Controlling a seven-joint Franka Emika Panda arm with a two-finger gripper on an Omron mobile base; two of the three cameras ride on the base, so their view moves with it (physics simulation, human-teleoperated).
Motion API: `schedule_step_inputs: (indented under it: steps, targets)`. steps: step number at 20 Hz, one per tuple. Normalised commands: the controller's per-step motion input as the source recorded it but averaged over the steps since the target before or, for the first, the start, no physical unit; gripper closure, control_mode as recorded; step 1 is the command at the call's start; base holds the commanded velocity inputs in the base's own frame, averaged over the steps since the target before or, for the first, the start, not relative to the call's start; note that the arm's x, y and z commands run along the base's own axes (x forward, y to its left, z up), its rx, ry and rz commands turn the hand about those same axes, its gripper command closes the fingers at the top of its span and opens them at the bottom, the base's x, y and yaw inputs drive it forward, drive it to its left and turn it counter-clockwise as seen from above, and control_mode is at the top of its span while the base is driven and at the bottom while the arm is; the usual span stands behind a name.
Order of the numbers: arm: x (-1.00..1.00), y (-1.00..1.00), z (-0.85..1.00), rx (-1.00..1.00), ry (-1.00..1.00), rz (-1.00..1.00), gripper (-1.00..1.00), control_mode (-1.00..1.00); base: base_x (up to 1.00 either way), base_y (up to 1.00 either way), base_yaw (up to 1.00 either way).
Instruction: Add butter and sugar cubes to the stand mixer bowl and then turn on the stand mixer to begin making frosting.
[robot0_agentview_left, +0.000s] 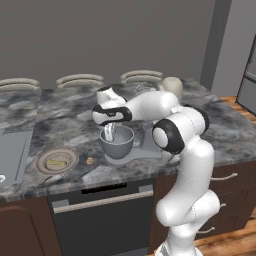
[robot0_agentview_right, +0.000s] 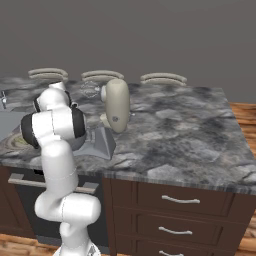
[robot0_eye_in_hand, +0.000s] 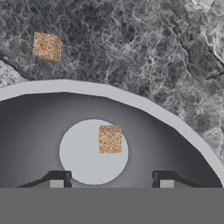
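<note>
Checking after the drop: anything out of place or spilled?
One sugar cube lies in the stand mixer bowl; a second cube sits on the counter outside the rim. Butter is on its plate.

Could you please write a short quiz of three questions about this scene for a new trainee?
1. True or false: a sugar cube lies inside the stand mixer bowl.
2. Where is the other sugar cube? A) on the counter B) on the plate
3. What lies on the plate?

Key: 1 true. 2 A. 3 the butter.
</note>
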Motion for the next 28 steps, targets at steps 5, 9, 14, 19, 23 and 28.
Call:
schedule_step_inputs:
  steps: [5,9,14,19,23,28]
  targets:
    - [-0.12,0.06,0.25,0.0,-0.14,0.0,-1.0,-1.0,0.0,0.0,0.0]
    - [-0.64,0.37,0.98,0.02,-0.24,0.0,-1.0,-1.0,0.0,0.0,0.0]
    - [-0.72,0.42,0.61,0.0,-0.11,0.02,-1.0,-1.0,0.0,0.0,0.0]
    - [-0.63,0.5,0.04,-0.03,-0.02,0.02,-1.0,-1.0,0.0,0.0,0.0]
    - [-0.35,0.38,0.0,-0.07,-0.01,0.0,-1.0,-1.0,0.0,0.0,0.0]
    - [-0.02,0.27,-0.13,-0.1,0.0,0.0,-1.0,-1.0,0.0,0.0,0.0]
